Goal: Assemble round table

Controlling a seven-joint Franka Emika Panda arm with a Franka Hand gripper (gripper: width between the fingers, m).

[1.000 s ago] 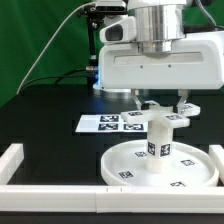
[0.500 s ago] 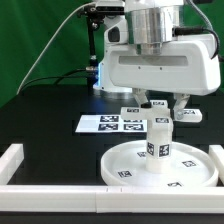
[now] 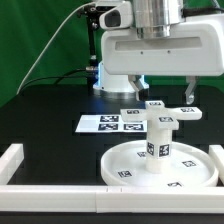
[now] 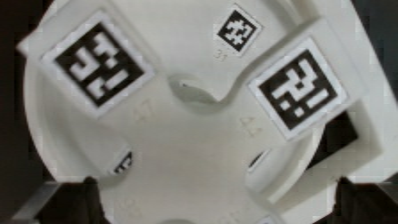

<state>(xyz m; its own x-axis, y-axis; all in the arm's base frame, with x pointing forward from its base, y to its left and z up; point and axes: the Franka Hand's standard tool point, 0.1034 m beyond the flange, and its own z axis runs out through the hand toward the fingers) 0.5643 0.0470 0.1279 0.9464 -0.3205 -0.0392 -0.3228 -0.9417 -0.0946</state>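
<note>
Jaws above tagged white foot (image 3: 160,110)

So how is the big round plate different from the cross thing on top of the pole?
The round disc is wide, circular and lies flat on the table; the cross-shaped foot is much smaller, has four arms, and sits high up on the cylinder leg. Both are white plastic with black-and-white square tags.

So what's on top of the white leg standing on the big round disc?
The cross-shaped foot sits on top of the leg, which stands upright on the round disc. The gripper hangs above it, apart. How the foot joins the leg is hidden underneath it.
</note>
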